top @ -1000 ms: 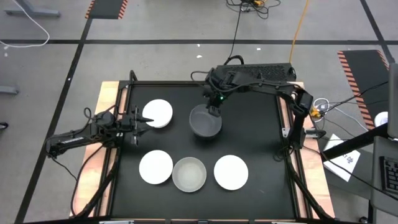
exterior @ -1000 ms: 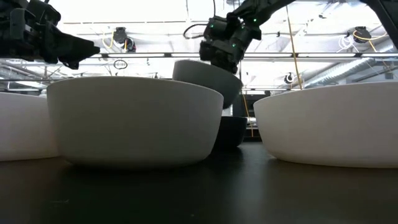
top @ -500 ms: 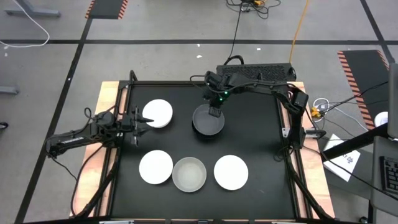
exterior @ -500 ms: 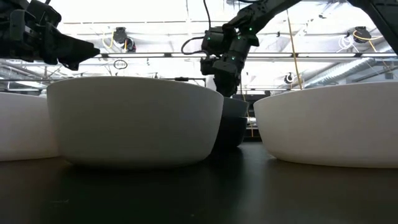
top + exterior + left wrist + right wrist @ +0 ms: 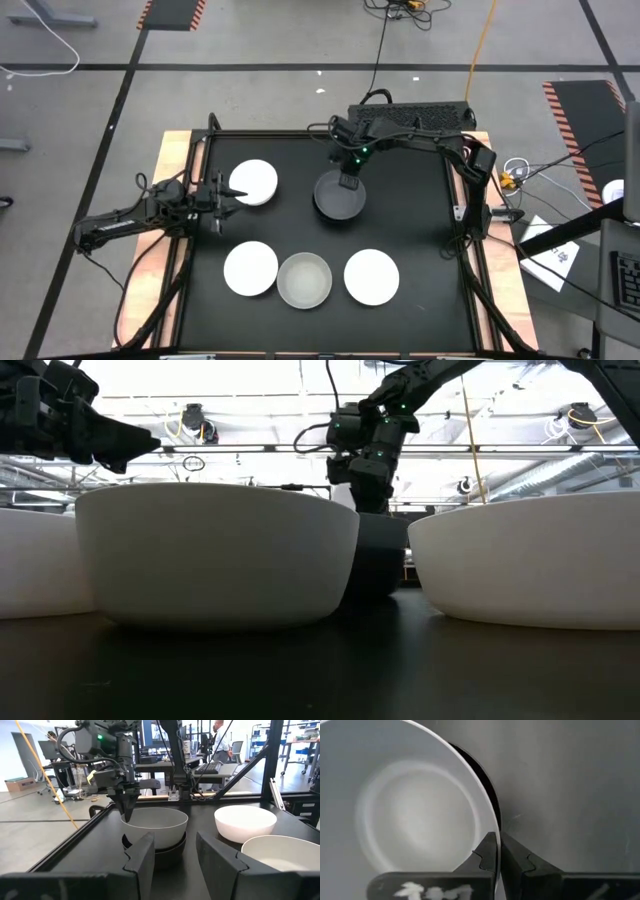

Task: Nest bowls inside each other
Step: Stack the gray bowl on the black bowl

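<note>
A dark grey bowl point(image 5: 338, 198) sits nested in a black bowl point(image 5: 159, 856) at the table's middle; it also shows in the left wrist view point(image 5: 155, 825). My right gripper point(image 5: 348, 182) is shut on its rim, and it shows above the bowl in the low view point(image 5: 366, 485). One white bowl point(image 5: 253, 183) stands on its base at the far left. Two white bowls point(image 5: 250, 268) point(image 5: 371, 276) and a pale translucent bowl point(image 5: 304, 280) stand in a row near the front edge. My left gripper point(image 5: 224, 196) is open and empty beside the far-left white bowl. My right gripper pinches the dark grey bowl's rim point(image 5: 498, 831) on its far right side, one finger point(image 5: 486, 851) inside the bowl and one point(image 5: 514, 854) outside. The fingers come from above, pointing down. The bowl sits upright inside the black bowl.
The black mat point(image 5: 410, 220) is bare to the right of the nested bowls. A metal frame point(image 5: 462, 215) runs round the table. The right arm's base point(image 5: 415, 115) stands at the right edge. A person point(image 5: 218, 737) stands in the room beyond.
My right gripper has gone down and a little toward the table's right edge with the dark grey bowl. The bowl was lifted and tilted above the black bowl; it now sits level inside it.
</note>
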Action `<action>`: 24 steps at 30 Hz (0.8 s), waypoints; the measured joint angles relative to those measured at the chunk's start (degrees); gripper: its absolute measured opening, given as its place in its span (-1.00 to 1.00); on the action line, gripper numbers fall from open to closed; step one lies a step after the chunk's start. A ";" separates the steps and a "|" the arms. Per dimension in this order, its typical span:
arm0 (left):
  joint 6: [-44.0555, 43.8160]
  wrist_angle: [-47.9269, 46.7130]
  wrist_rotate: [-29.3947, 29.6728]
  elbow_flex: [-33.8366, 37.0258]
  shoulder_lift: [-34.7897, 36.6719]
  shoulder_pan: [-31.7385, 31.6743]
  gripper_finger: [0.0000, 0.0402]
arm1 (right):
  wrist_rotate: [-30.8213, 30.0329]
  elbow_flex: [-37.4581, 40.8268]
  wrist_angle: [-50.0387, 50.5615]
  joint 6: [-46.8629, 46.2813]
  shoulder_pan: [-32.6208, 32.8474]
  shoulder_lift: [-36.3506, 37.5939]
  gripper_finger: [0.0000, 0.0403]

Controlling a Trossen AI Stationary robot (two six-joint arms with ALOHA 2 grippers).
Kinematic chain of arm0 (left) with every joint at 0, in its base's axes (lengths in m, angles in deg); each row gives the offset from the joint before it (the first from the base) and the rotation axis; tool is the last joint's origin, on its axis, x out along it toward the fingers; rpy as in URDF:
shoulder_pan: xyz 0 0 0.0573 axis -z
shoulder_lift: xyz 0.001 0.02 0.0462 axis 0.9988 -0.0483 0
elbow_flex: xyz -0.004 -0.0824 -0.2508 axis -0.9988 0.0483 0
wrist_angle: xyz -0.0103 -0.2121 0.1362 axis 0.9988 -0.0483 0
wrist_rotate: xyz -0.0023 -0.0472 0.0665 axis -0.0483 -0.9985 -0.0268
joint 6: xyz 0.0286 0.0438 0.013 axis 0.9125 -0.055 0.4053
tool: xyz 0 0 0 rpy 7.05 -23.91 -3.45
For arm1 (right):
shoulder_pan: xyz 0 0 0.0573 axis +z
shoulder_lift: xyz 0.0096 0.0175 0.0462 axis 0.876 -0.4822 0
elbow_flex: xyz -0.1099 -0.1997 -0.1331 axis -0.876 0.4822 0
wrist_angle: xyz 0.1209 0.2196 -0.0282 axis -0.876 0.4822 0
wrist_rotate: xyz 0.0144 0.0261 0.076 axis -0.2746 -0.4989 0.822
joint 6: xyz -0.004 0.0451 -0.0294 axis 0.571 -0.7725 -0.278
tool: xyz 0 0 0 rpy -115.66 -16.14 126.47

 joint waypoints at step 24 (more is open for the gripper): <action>0.00 -0.15 0.00 0.00 0.02 -0.02 -0.27 | 0.02 0.04 -0.01 -0.08 0.20 0.00 -1.00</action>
